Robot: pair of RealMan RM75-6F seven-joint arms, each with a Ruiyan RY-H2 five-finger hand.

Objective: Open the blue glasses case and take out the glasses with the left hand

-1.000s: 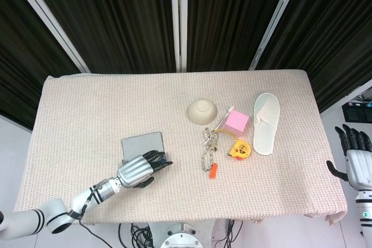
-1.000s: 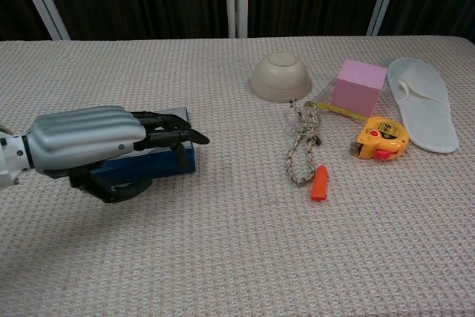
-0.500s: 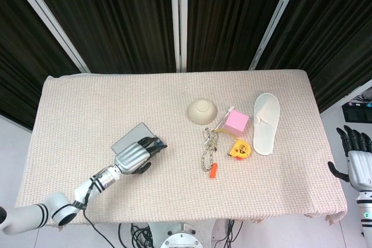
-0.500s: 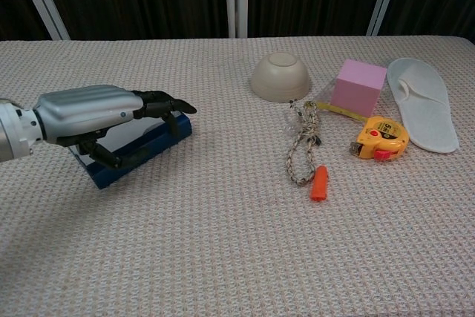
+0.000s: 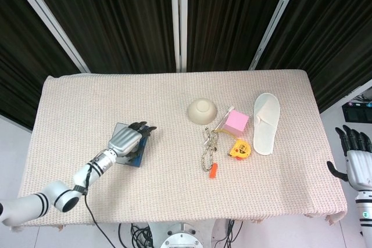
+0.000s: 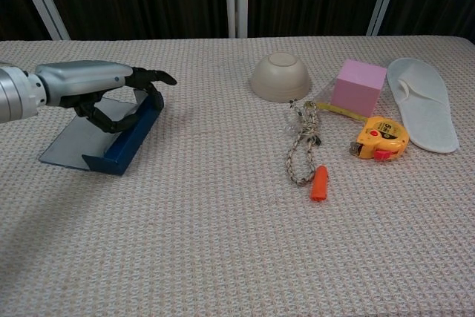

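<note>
The blue glasses case (image 6: 119, 150), with a grey lid, lies open on the left of the table and runs slantwise away from me. In the head view it shows on both sides of my left hand (image 5: 124, 139). My left hand (image 6: 93, 88) grips the case's far end, fingers reaching over the blue side and thumb curled onto the lid. No glasses can be seen. My right hand (image 5: 356, 156) hangs off the table's right edge with its fingers apart, holding nothing.
To the right of centre are an upturned beige bowl (image 6: 280, 76), a pink block (image 6: 359, 87), a white slipper (image 6: 423, 103), a yellow tape measure (image 6: 380, 139), a looped rope (image 6: 303, 146) and a small orange piece (image 6: 319, 182).
My left hand has swung the case round on the cloth, from lying crosswise to running away from me, and has moved forward and left with it. The right hand has stayed put.
</note>
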